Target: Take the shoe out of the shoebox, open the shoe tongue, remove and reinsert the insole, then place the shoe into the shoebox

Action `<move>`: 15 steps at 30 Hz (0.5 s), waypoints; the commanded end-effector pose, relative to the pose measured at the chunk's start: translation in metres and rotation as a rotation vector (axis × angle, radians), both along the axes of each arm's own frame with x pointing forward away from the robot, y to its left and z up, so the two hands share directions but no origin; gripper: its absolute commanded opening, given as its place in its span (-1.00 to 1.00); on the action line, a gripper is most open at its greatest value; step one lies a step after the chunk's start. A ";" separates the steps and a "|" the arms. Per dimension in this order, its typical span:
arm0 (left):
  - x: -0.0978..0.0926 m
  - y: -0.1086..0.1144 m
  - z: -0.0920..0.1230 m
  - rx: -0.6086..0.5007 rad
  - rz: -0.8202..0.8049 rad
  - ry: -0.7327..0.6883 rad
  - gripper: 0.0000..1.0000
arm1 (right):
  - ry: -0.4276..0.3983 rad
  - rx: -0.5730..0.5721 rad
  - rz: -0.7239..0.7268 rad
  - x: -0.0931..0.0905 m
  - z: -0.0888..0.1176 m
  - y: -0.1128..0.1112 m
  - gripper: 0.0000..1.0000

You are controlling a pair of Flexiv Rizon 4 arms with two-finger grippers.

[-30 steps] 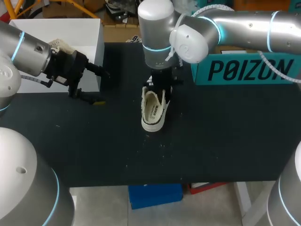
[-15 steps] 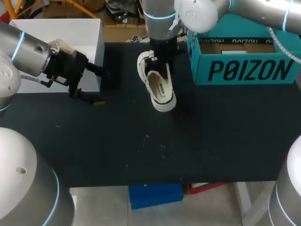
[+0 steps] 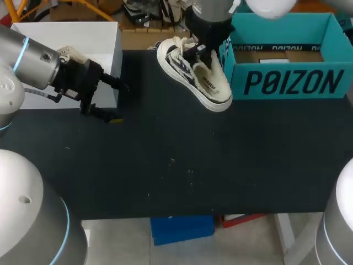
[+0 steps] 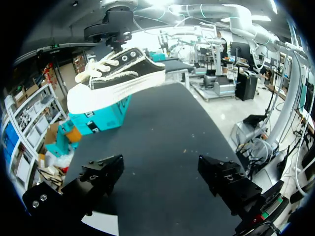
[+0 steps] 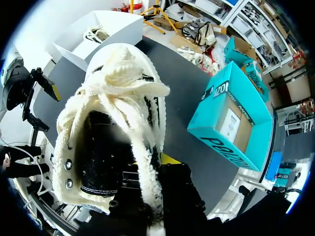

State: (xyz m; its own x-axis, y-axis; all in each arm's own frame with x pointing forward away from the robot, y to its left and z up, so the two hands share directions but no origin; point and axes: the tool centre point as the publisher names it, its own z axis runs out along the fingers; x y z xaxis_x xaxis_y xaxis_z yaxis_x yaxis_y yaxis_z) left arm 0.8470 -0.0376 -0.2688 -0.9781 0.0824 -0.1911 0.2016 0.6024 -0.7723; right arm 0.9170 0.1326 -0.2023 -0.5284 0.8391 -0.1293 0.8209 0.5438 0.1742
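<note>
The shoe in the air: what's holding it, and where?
The right end effector grips the shoe by its upper's edge at the opening. The left end effector holds nothing.

Black table [image 3: 231, 160] w/ pale specks, white open box [image 3: 71, 36] — back-left corner.

The head camera hangs above and behind the robot, looking down on the table [image 3: 220, 165]. The left wrist camera peers low across it from its left end. The right wrist camera looks steeply down, the shoe [image 5: 108, 128] right against it. All three share shoe and shoebox [image 3: 287, 83].
</note>
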 end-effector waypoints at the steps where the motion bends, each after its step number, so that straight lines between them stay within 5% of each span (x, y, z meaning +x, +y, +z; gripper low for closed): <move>1: -0.001 0.000 -0.001 0.002 0.002 -0.003 1.00 | -0.022 0.015 0.003 -0.003 0.002 -0.002 -1.00; 15: -0.001 0.000 -0.001 0.002 0.002 -0.003 1.00 | -0.010 -0.019 0.033 0.008 -0.003 -0.016 -1.00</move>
State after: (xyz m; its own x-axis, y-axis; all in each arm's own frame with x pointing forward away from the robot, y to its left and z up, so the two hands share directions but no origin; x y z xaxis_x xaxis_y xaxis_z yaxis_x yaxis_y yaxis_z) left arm 0.8470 -0.0376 -0.2688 -0.9781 0.0823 -0.1911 0.2016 0.6024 -0.7723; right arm 0.9157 0.1242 -0.2048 -0.5272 0.8374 -0.1440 0.8169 0.5462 0.1856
